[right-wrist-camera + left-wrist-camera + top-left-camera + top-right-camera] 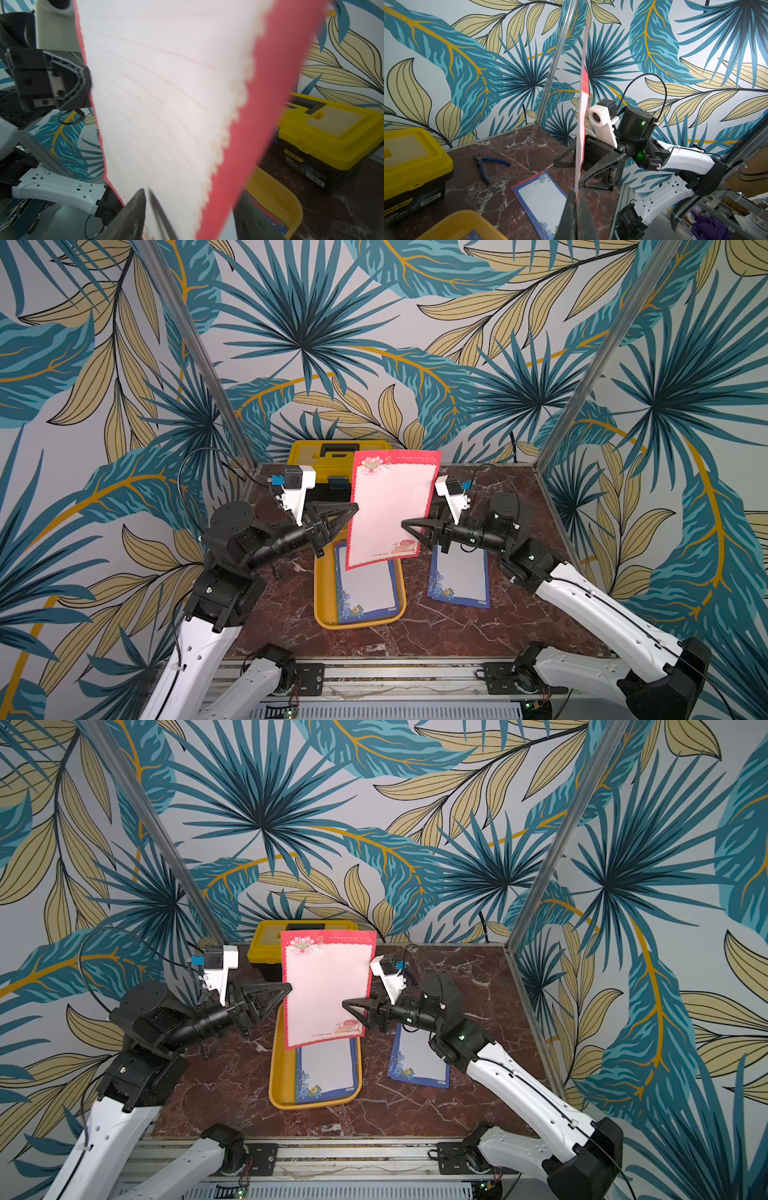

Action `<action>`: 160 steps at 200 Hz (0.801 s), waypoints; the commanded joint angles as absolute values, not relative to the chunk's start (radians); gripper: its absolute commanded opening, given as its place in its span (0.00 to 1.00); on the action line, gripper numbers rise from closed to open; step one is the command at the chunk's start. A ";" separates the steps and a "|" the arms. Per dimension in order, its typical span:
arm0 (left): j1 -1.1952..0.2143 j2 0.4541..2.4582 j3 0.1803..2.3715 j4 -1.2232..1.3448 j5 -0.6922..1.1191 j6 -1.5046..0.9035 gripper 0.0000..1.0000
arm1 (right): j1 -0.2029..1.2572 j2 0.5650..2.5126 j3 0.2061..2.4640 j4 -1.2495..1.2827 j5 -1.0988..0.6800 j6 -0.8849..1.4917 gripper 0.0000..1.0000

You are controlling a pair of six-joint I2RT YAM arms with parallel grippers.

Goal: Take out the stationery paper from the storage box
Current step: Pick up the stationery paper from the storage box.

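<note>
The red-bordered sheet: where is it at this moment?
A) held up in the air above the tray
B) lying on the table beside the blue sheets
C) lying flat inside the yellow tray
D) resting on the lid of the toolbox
A: the red-bordered sheet stands lifted above the tray, pinched in the jaws of the left gripper; only blue sheets lie in the tray.

Top views overlook the table; close wrist views face each other across the stationery paper.

The left gripper is clamped on one edge of a thin red-bordered white paper sheet running edge-on ahead of its fingertips, where the right gripper straddles it, jaws apart, above flat blue-bordered paper sheets.
</note>
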State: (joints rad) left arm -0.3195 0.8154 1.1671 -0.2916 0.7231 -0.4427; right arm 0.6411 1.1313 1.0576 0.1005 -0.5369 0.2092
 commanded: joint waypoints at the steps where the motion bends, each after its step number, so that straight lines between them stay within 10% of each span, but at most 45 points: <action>1: -0.313 0.797 1.152 -0.288 0.731 -0.460 0.00 | 0.639 1.117 1.051 0.210 -0.647 0.257 0.54; 95: -0.314 0.799 1.119 -0.288 0.707 -0.465 0.00 | 0.639 1.108 1.051 0.233 -0.637 0.341 0.00; 160: -0.314 0.808 1.090 -0.287 0.647 -0.455 0.65 | 0.636 1.043 1.080 -0.072 -0.551 0.292 0.00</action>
